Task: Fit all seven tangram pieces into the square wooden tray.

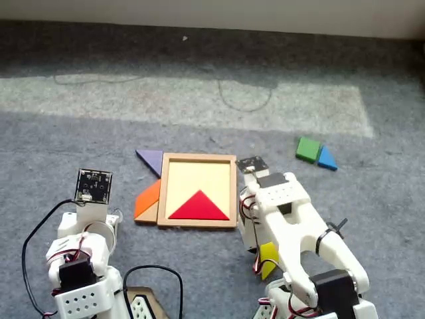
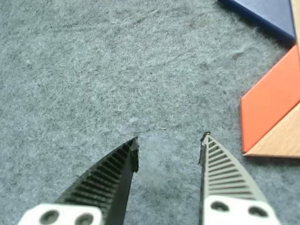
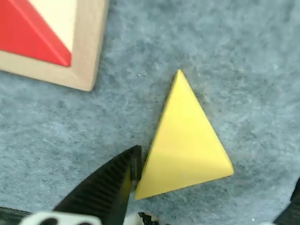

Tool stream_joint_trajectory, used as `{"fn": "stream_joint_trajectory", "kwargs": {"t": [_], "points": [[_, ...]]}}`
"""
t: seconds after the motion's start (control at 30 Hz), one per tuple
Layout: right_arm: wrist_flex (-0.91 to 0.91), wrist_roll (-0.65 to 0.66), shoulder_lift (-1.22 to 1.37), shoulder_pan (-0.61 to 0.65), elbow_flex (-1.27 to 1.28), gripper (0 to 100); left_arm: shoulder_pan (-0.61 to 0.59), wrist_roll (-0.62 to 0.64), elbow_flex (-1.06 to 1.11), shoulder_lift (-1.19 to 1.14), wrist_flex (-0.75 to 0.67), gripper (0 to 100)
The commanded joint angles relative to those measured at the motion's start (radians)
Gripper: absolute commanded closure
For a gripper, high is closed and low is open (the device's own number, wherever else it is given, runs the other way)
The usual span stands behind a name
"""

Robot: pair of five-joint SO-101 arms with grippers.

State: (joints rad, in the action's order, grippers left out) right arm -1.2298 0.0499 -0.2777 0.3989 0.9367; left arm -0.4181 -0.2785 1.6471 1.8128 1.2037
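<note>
The square wooden tray (image 1: 163,193) lies mid-table with a red triangle (image 1: 199,207) in its near part. A purple triangle (image 1: 151,159) and an orange piece (image 1: 147,199) lie just outside its left side. Far to the right sit a green square (image 1: 307,149) and a blue triangle (image 1: 327,158). A yellow triangle (image 3: 187,140) lies flat on the carpet off the tray's near right corner (image 3: 89,51). My right gripper (image 3: 217,168) is open astride it, the black finger (image 3: 124,176) touching one edge. My left gripper (image 2: 169,140) is open over bare carpet beside the orange piece (image 2: 272,103).
Grey carpet covers the table. A thin dark cable (image 1: 246,103) loops across the far side. The right arm's white body (image 1: 285,212) stands close to the tray's right rim. Open carpet lies between the tray and the green and blue pieces.
</note>
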Motion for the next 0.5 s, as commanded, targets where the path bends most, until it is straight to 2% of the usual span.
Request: {"fn": "stream_joint_trajectory", "kwargs": {"t": [0.0, 0.17, 0.37, 0.47], "points": [[0.024, -0.008, -0.007, 0.008, 0.022, 53.7, 0.002, -0.012, -0.005, 0.008, -0.02, 77], [0.09, -0.002, -0.007, -0.007, 0.079, 57.0, 0.002, -0.012, -0.005, 0.008, -0.02, 77], [0.14, 0.002, -0.005, -0.002, 0.101, 78.3, 0.002, -0.012, -0.005, 0.008, -0.018, 78], [0.139, 0.008, -0.005, -0.002, 0.097, 83.4, 0.002, -0.012, -0.005, 0.008, -0.018, 78]]}}
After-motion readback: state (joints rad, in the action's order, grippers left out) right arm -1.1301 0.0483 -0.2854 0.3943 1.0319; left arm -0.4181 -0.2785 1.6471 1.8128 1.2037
